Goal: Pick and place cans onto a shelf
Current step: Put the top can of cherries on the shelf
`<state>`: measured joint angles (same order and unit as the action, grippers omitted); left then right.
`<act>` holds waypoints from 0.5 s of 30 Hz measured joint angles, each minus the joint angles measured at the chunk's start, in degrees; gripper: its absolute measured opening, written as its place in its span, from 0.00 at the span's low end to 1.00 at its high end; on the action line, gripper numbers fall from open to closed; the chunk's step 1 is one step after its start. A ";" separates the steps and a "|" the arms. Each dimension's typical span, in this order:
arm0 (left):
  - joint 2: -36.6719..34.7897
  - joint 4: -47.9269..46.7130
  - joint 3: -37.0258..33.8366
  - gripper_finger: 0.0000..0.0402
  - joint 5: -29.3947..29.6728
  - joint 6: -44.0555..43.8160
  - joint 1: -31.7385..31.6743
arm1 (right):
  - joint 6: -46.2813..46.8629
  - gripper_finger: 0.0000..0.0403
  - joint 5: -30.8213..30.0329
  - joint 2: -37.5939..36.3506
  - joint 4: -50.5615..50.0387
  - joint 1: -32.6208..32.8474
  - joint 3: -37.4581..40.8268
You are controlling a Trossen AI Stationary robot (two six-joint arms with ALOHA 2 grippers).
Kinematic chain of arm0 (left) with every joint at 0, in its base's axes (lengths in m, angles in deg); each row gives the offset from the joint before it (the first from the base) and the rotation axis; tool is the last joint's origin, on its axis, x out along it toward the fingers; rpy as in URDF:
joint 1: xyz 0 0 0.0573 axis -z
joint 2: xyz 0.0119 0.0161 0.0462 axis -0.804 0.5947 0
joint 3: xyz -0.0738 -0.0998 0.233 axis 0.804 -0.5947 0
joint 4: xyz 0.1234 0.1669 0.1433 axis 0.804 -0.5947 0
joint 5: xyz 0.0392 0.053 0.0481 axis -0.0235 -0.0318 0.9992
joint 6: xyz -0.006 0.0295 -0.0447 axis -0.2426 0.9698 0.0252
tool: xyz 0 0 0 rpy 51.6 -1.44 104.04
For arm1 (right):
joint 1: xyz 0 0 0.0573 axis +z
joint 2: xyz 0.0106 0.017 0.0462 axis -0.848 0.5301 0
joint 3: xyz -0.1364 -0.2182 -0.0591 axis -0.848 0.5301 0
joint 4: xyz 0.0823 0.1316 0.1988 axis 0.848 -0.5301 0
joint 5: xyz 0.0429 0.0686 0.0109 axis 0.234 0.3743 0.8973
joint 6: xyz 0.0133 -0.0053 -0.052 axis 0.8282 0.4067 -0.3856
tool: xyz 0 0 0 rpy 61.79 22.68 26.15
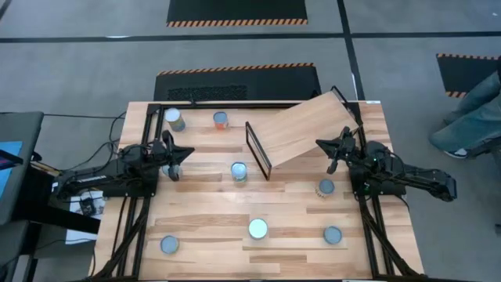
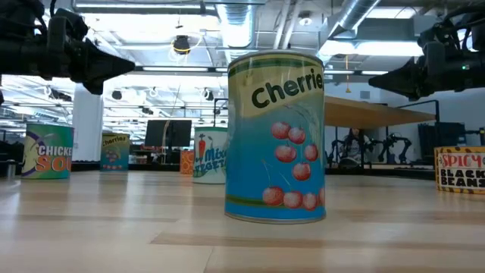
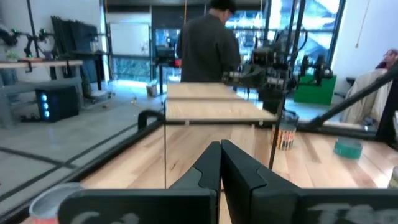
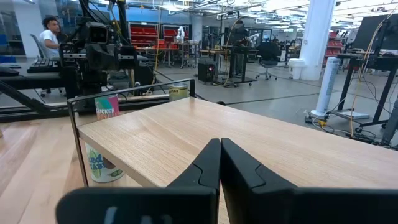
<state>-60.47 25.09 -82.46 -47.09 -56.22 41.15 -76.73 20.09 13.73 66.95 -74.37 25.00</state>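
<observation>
Eight small round-lidded tins (image 1: pixel 239 171) scattered over plank table (image 1: pixel 203 211); slanted plywood shelf (image 1: pixel 301 133) upper centre. Left gripper (image 1: pixel 178 152) and right gripper (image 1: pixel 335 146) both pinched closed, empty.

We see a can (image 2: pixel 276 136) at the centre of the low view – teal-blue, with red cherries, a cream top band and dark lettering. At far left a can (image 2: pixel 49 152) shows purple and green with yellow letters; at far right another (image 2: pixel 460 169) is yellow and black with red lettering. The shelf (image 1: pixel 301 135) is pale plywood on a black frame (image 1: pixel 257 150). The table (image 1: pixel 203 211) – light wooden planks. In the upper middle of the high view, black mats (image 1: pixel 237 11) carry orange-striped edges.
</observation>
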 joint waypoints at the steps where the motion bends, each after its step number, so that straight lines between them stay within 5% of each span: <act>1: 0.02 1.66 0.00 0.00 -0.25 -1.17 0.07 | 0.00 0.08 0.01 -0.02 0.00 0.00 0.02; 7: 1.16 10.33 0.15 0.00 -2.79 -6.60 0.36 | 0.00 0.08 0.02 -0.02 0.00 0.00 0.01; 15: 15.10 0.92 7.53 0.00 3.89 -6.19 -0.38 | 0.00 0.08 0.01 0.00 0.02 0.00 0.01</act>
<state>-45.37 26.01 -74.93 -43.20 -62.41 40.77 -76.73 20.09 13.74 66.97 -74.37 25.01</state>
